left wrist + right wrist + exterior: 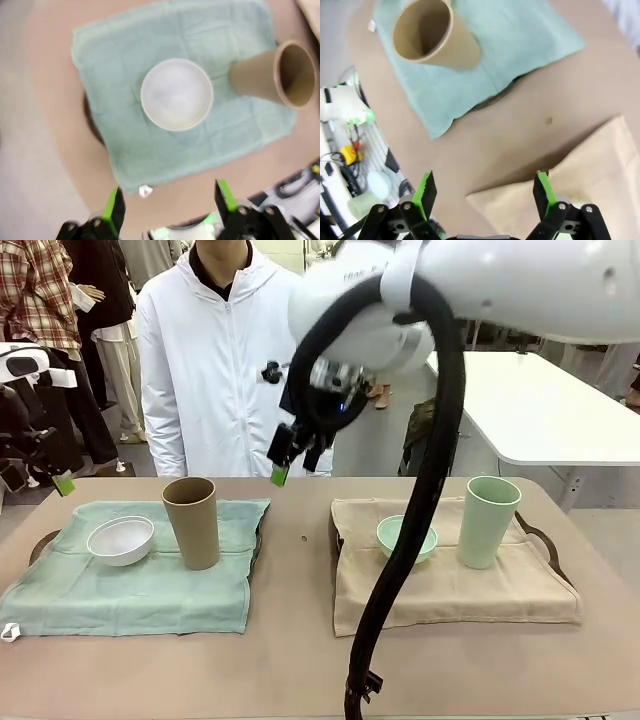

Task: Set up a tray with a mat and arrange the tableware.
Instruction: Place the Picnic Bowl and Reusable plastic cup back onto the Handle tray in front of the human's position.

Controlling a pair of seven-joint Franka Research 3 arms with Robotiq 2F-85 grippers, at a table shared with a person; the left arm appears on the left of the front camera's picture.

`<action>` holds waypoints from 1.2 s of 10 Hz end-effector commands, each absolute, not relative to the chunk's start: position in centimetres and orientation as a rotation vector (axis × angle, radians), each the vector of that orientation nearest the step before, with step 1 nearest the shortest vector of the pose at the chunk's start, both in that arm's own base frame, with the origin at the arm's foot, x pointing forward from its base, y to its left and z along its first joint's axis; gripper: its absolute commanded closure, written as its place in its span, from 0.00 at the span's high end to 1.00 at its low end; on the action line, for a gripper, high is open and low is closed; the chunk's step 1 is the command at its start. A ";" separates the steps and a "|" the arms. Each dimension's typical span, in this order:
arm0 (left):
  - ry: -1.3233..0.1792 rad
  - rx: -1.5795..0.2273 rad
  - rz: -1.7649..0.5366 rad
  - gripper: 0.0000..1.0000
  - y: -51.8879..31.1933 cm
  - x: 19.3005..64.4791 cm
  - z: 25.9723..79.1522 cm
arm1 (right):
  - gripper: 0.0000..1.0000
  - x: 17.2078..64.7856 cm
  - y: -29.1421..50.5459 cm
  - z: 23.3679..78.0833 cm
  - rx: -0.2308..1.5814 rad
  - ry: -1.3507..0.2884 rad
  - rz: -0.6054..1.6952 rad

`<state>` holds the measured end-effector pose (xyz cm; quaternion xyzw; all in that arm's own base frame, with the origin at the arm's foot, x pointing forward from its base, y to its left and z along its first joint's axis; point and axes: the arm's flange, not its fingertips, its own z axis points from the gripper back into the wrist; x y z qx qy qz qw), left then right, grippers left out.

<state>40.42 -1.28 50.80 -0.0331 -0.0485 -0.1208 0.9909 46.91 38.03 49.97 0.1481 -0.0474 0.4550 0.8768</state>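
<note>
On the desk (pixel 300 640), both trays look set: white bowl (pixel 121 539) and brown cup (pixel 191 522) on the green mat (pixel 150 590), mint bowl (pixel 406 537) and mint cup (pixel 488 521) on the tan mat (pixel 480 590). Our left hand (pixel 170 207) and right hand (pixel 484 194) hover wide, empty; we'd judge only pulling back remains.

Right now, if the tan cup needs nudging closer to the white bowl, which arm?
Probably the left. Its open gripper hangs above the green mat, with the white bowl and tan cup below. The right gripper, also open, hovers over bare table between the mats.

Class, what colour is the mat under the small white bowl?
Mint green; the mat under the small white bowl shows best in the left wrist view.
</note>
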 end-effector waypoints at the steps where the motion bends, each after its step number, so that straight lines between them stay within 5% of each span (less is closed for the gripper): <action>1: -0.042 -0.053 -0.300 0.95 -2.3 40.0 52.9 | 1.00 45.1 38.2 53.9 0.198 -0.046 0.872; 5: -0.127 -0.047 -0.288 0.95 -3.8 37.9 58.5 | 1.00 41.9 37.9 58.6 0.049 -0.066 0.763; 12: -0.114 -0.058 -0.303 0.95 -3.5 38.4 58.0 | 1.00 41.8 37.4 58.8 0.079 -0.073 0.781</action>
